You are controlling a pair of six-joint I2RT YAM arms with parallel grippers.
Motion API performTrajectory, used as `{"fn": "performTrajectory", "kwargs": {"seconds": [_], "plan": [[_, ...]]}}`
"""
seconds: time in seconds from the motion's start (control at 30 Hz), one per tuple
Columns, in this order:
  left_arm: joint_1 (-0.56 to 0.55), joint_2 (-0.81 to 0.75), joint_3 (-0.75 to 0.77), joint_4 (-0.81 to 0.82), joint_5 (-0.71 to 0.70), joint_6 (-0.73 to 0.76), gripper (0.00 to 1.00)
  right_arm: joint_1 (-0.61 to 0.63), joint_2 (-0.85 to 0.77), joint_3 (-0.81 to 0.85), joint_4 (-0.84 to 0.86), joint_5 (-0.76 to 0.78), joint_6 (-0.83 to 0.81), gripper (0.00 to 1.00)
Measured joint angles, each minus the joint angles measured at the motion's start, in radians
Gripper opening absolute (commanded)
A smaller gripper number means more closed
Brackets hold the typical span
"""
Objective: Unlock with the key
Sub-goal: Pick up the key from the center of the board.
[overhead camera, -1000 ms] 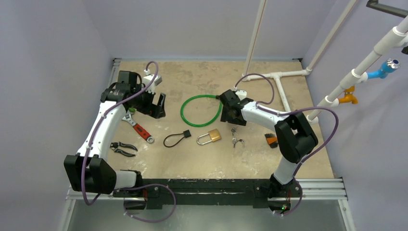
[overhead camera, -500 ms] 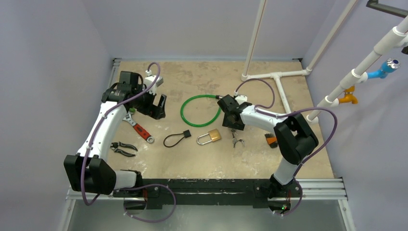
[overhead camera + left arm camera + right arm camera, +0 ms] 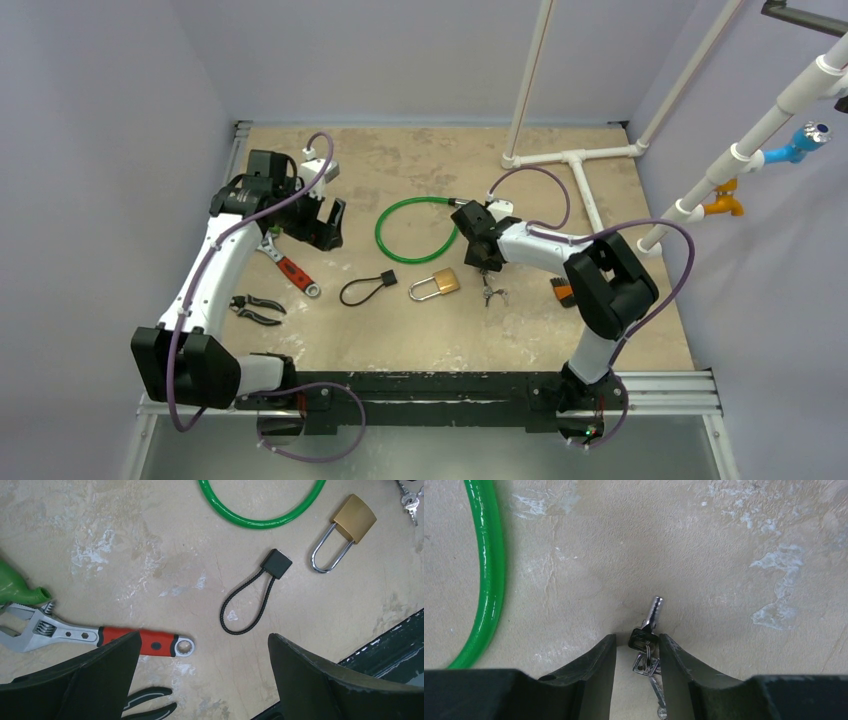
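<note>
A bunch of small silver keys (image 3: 490, 292) lies on the tan tabletop just right of a brass padlock (image 3: 437, 285) with a steel shackle. My right gripper (image 3: 484, 266) is down at the table over the keys. In the right wrist view one key (image 3: 652, 611) points away, its black head between the fingertips of the right gripper (image 3: 636, 639). The jaws stand narrow, with a gap still showing on the left side of the key head. My left gripper (image 3: 325, 228) hovers wide open and empty at the left. The padlock (image 3: 350, 521) appears at the upper right of the left wrist view.
A green cable loop (image 3: 415, 228) lies behind the padlock and a black cord loop (image 3: 366, 289) to its left. A red-handled wrench (image 3: 290, 268) and black pliers (image 3: 255, 308) lie at the left. White pipes (image 3: 575, 157) stand at the back right.
My right gripper has dropped toward the keys and its jaws have narrowed around the key head. The left arm has barely moved.
</note>
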Motion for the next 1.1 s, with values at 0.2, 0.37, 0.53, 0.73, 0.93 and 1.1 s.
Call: {"fn": "performTrajectory", "kwargs": {"seconds": [0.2,0.37,0.53,0.73,0.93,1.1], "plan": [[-0.001,-0.010,0.000,-0.017,0.001,0.001,1.00,0.000,0.000,-0.004,0.019,0.012,0.000,0.06],[-0.001,-0.011,0.000,-0.023,0.001,0.001,1.00,0.000,-0.014,-0.006,0.025,0.031,0.001,0.00],[-0.001,-0.013,0.000,-0.027,0.004,0.001,1.00,0.000,-0.029,-0.010,0.038,0.034,-0.002,0.00],[-0.002,-0.013,0.000,-0.028,0.014,0.001,1.00,0.000,-0.053,-0.013,0.038,0.014,-0.060,0.00],[-0.010,-0.011,0.014,-0.035,0.039,0.002,0.98,0.000,-0.169,-0.016,0.040,-0.071,-0.164,0.00],[-0.035,-0.002,0.019,-0.021,0.098,0.002,1.00,0.001,-0.253,-0.008,0.070,-0.233,-0.283,0.00]]}}
